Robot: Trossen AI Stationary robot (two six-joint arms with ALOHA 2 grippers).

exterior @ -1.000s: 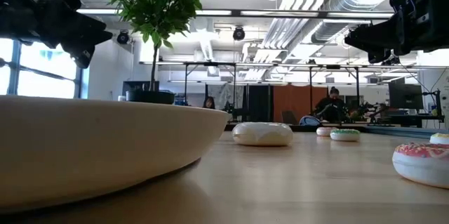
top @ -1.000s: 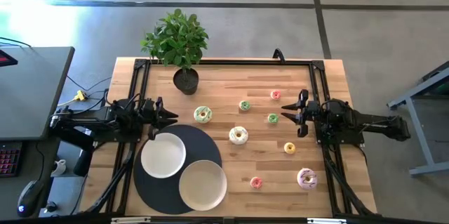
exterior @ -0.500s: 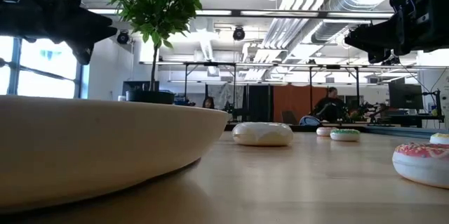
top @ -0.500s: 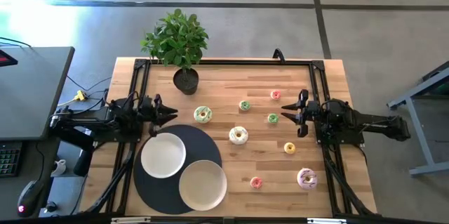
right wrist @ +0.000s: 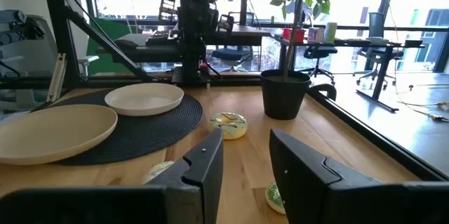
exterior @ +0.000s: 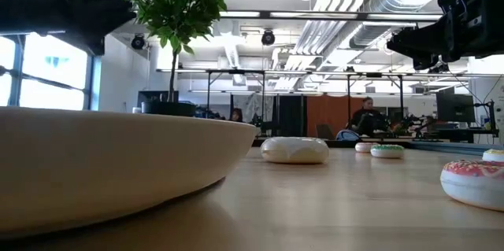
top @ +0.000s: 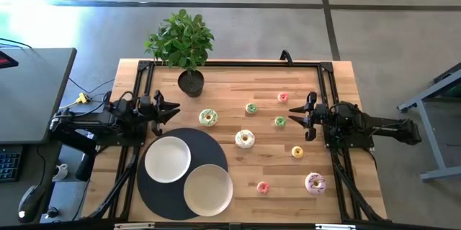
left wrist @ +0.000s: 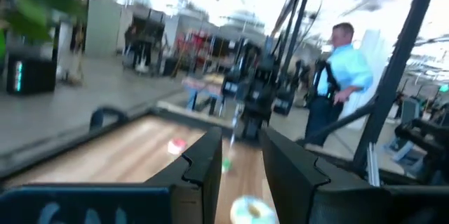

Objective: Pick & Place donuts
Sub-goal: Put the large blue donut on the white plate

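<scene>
Several small ring donuts lie flat on the wooden table: green-and-white donut (top: 208,117), green donut (top: 251,108), pink donut (top: 283,97), second green donut (top: 279,121), white donut (top: 245,139), yellow donut (top: 297,152), small pink donut (top: 263,187), lilac donut (top: 315,183). My left gripper (top: 173,109) (left wrist: 242,161) is open and hovers left of the green-and-white donut (left wrist: 245,210). My right gripper (top: 292,120) (right wrist: 245,161) is open, raised, just right of the second green donut (right wrist: 275,196). Neither holds anything.
A white plate (top: 168,159) and a cream plate (top: 207,189) sit on a dark round mat (top: 194,143) near the front left. A potted plant (top: 191,83) stands at the far edge. A black frame rail (top: 238,63) borders the table. A person (left wrist: 337,76) stands beyond it.
My left gripper has moved toward the table's far edge and upward, rising out of the low view's top left corner. It stays open. The right arm and all donuts have kept still.
</scene>
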